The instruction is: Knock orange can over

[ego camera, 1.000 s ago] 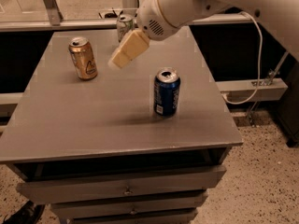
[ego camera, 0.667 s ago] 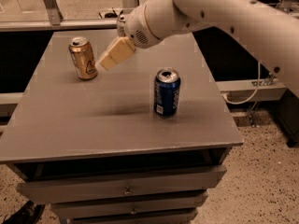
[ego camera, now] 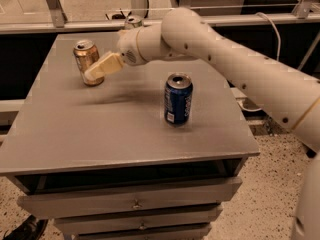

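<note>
- Orange can [ego camera: 86,60] stands upright on the far-left part of the grey table [ego camera: 100,134], set in from the left edge and from the back edge.
- Gripper [ego camera: 93,74] is right on it: the tan tip sits against the can's lower right side and overlaps it in this view. The fingers are wide open, with nothing held between them.
- Bare tabletop lies to the left of the can and in front of it, so there's open surface on both of those sides.
- White arm [ego camera: 225,59] comes in from the right and crosses above the back half of the table.
- Blue can [ego camera: 178,100] stands upright right of centre, well apart from the orange can and under the line of the arm.
- Another can [ego camera: 133,21] is at the back edge; only its silver top shows behind the wrist.
- Wide clear strip runs along the front edge, above the drawers [ego camera: 135,204].
</note>
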Controlling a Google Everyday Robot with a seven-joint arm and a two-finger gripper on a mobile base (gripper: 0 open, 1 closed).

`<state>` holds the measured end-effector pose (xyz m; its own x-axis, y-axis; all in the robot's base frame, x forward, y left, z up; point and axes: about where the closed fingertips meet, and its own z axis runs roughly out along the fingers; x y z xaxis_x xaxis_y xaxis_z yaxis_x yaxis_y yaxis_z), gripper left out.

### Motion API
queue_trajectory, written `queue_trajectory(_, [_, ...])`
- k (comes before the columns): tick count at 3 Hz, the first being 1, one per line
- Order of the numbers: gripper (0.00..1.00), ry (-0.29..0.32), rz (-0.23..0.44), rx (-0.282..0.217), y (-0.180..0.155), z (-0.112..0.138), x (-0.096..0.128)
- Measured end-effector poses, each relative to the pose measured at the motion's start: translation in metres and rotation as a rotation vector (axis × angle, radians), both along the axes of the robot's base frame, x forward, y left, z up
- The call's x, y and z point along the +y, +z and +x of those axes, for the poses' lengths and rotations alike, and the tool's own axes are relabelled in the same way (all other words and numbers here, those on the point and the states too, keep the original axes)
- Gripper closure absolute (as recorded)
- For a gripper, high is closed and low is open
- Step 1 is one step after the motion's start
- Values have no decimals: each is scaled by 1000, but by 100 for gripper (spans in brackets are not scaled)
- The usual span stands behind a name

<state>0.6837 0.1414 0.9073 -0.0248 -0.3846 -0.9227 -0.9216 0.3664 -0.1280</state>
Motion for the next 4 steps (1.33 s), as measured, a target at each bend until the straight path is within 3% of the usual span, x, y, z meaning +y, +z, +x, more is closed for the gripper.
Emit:
queue_trajectory(1, [0, 43, 46, 25, -16, 13, 30])
queue_trajectory(2, [17, 87, 76, 51, -25, 15, 55])
queue_trajectory(3, [48, 102, 97, 77, -29, 12, 64])
queue_trajectory(4, [71, 97, 101, 86, -26, 8, 59])
